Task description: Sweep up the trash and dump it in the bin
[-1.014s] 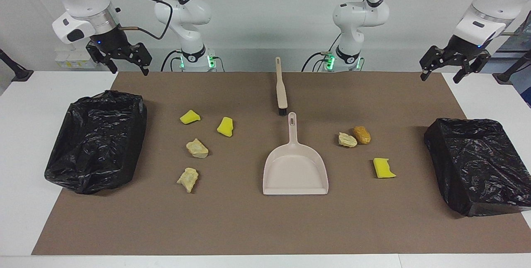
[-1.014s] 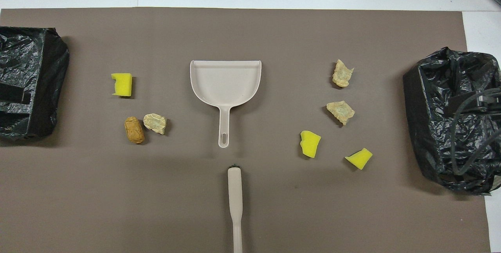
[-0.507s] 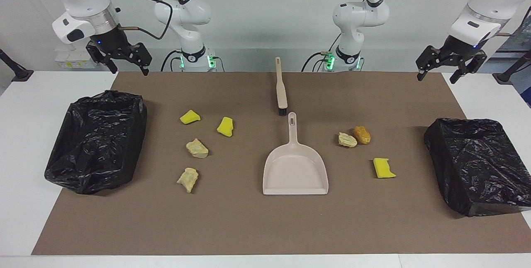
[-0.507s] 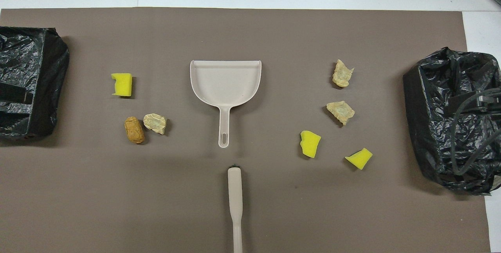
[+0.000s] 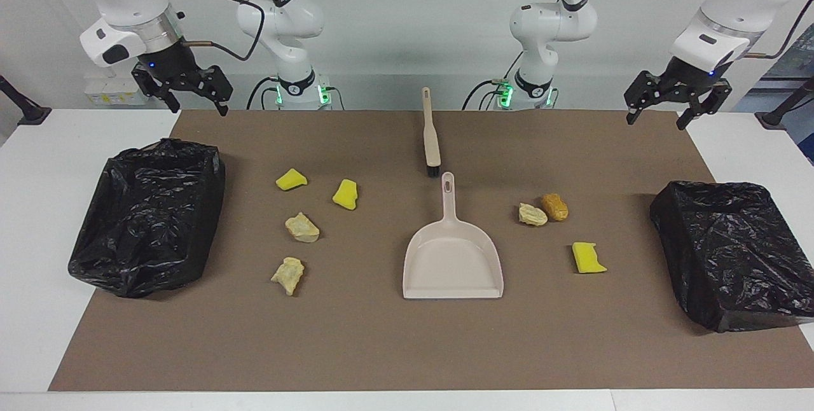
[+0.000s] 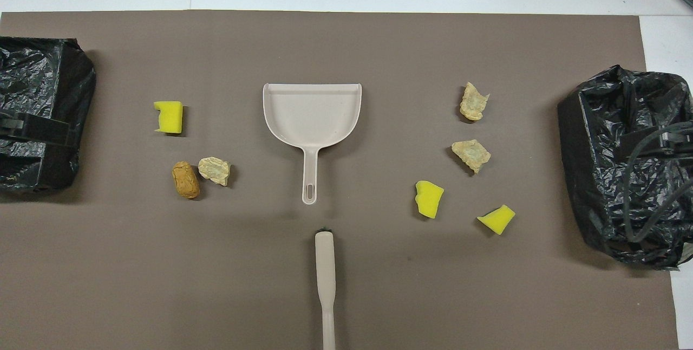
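Seven small trash pieces lie on the brown mat [image 5: 381, 347]. Yellow sponge chunks [image 5: 291, 179] [image 5: 345, 194] and beige lumps [image 5: 302, 227] [image 5: 288, 274] lie toward the right arm's end. A beige lump [image 5: 532, 214], an orange lump [image 5: 554, 206] and a yellow chunk [image 5: 588, 257] lie toward the left arm's end. The beige dustpan [image 5: 453, 258] [image 6: 311, 111] lies between the groups, handle toward the robots. The brush [image 5: 431, 134] [image 6: 325, 279] lies nearer the robots. My left gripper [image 5: 655, 123] and right gripper [image 5: 198, 110] hang open and empty above the mat's near corners.
A bin lined with a black bag [image 5: 149, 217] [image 6: 628, 166] stands at the right arm's end of the mat. Another black-bagged bin [image 5: 731, 252] [image 6: 38, 111] stands at the left arm's end. White table [image 5: 38, 334] surrounds the mat.
My left gripper has moved a little toward the middle of the table, staying raised. The right gripper, the trash, the dustpan and the brush have not moved.
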Motion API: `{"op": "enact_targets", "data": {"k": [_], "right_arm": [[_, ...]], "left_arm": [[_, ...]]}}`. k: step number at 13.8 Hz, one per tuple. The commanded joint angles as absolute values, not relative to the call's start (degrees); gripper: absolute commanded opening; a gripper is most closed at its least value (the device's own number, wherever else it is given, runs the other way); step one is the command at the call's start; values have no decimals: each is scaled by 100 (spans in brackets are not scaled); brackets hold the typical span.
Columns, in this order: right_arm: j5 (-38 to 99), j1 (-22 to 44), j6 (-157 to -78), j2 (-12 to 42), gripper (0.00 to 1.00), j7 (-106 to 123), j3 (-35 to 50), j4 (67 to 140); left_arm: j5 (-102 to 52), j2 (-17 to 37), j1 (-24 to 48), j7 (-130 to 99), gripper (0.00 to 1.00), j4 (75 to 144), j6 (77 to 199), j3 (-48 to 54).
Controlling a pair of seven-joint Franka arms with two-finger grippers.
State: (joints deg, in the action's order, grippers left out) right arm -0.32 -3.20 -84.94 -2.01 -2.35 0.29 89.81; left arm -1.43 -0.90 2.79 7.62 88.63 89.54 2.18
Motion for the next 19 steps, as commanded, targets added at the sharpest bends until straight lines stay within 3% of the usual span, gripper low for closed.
{"op": "enact_targets", "data": {"k": [1, 6, 12, 19], "right_arm": [[44, -377, -8359, -202, 100, -228, -9, 8912], [158, -316, -8411, -176, 100, -193, 52, 8965], [360, -264, -8604, 1307, 100, -525, 763, 8237], [360, 965, -10026, 2302, 100, -2607, 870, 8130]], "left_arm": [[-97, -394, 351, 467, 100, 9288, 8973, 377], [-149, -887, 352, -140, 100, 10228, 9053, 1054], [-536, -1537, 1650, -1246, 100, 11977, 9992, 1160], [-650, -1556, 3373, -3118, 100, 13068, 10967, 1160]]}}
